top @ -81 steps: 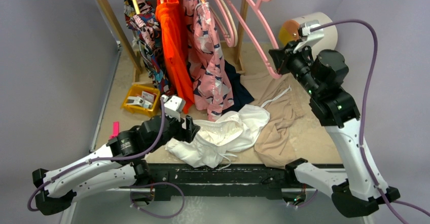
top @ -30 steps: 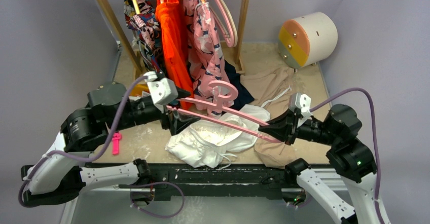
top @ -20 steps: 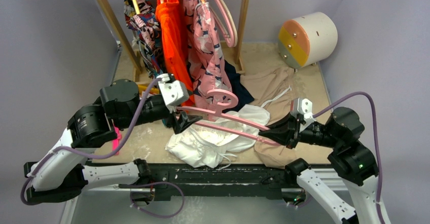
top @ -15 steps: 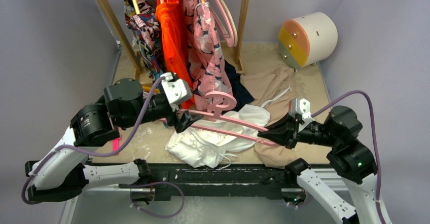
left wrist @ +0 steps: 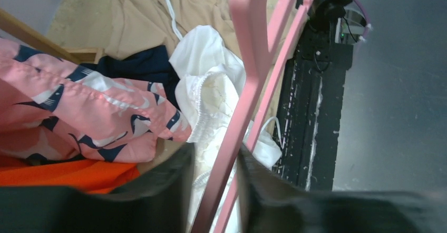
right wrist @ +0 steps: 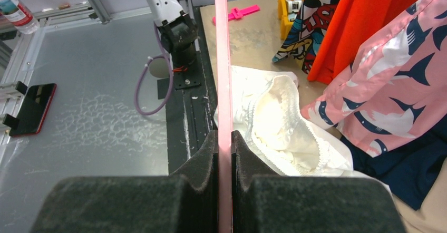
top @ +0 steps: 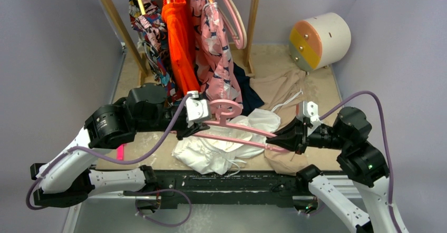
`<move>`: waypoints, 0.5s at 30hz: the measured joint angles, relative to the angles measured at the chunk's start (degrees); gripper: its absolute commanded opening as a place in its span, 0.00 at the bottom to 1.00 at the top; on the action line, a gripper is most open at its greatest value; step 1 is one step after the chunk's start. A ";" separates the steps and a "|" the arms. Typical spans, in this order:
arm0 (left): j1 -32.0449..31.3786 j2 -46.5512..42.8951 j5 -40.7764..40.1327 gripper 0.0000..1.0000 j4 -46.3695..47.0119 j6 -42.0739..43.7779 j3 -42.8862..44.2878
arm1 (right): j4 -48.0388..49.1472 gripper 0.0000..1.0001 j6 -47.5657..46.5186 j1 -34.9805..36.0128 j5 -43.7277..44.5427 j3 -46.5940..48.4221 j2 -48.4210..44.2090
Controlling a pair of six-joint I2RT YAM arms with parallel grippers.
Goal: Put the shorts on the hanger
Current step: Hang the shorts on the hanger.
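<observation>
The white shorts (top: pixel 216 154) lie in a soft heap on the table (top: pixel 129 69), at its near edge, between the two arms. The pink hanger (top: pixel 248 130) is up in the air just over them. It is held upright, with its round hook at the top.

The right gripper (top: pixel 282 138) is pinched tight on the hanger's right end. The left gripper (top: pixel 192 128) is at the left end. Its fingers (left wrist: pixel 158 191) are close together, one on each side of the hanger's thin bars, but it is not clear if they are squeezing it.

A tan garment (top: pixel 287 93) lies flat just right of the shorts. A dark blue cloth (top: pixel 246 93) lies behind them. A pink garment with blue sharks (top: pixel 216 64) and an orange garment (top: pixel 179 38) hang on the wooden rack (top: pixel 113 17) at the back. A round white drum (top: pixel 324 35) with a yellow and orange face lies in the far right corner.
</observation>
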 measured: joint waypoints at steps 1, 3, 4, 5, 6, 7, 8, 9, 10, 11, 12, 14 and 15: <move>0.00 -0.07 1.25 0.00 -0.35 0.81 -0.17 | -0.04 0.00 -0.09 0.00 0.04 -0.02 0.00; -0.20 -0.52 4.13 0.00 -1.77 2.19 -0.48 | 0.00 0.00 -0.48 -0.07 0.28 -0.07 0.11; -0.31 -0.92 5.14 0.00 -2.14 2.62 -0.61 | 0.00 0.00 -0.68 -0.02 -0.07 -0.11 0.35; -0.33 -1.31 5.77 0.00 -2.19 2.95 -0.74 | 0.22 0.00 -0.74 0.04 -0.55 -0.15 0.39; -0.24 -1.86 6.25 0.00 -2.19 3.02 -1.01 | 0.76 0.00 -0.79 0.11 -0.98 -0.17 0.59; -0.22 -2.21 6.58 0.00 -2.12 3.04 -1.22 | 0.90 0.00 -0.81 0.20 -1.09 -0.17 0.61; -0.22 -2.56 6.80 0.00 -1.92 3.04 -1.46 | 1.20 0.00 -0.85 0.35 -1.46 -0.17 0.72; -0.22 -2.80 6.95 0.00 -1.75 3.04 -1.68 | 1.49 0.14 -0.85 0.42 -1.88 -0.17 0.87; -0.20 -3.10 6.95 0.00 -1.62 3.02 -2.01 | 1.79 0.28 -0.90 0.42 -2.03 -0.17 1.09; -0.17 -3.45 6.93 0.00 -1.46 2.99 -2.43 | 1.84 0.39 -0.85 0.42 -2.21 -0.17 1.33; -0.17 -3.69 6.95 0.00 -1.33 2.95 -2.75 | 1.92 0.46 -0.52 0.42 -2.23 -0.13 1.53; -0.15 -4.52 6.54 0.00 -0.61 2.91 -3.72 | 2.12 0.55 -0.46 0.37 -2.23 0.33 2.47; -0.15 -4.74 6.27 0.00 -0.33 2.84 -4.00 | 2.14 0.57 -0.20 0.37 -2.25 0.68 2.89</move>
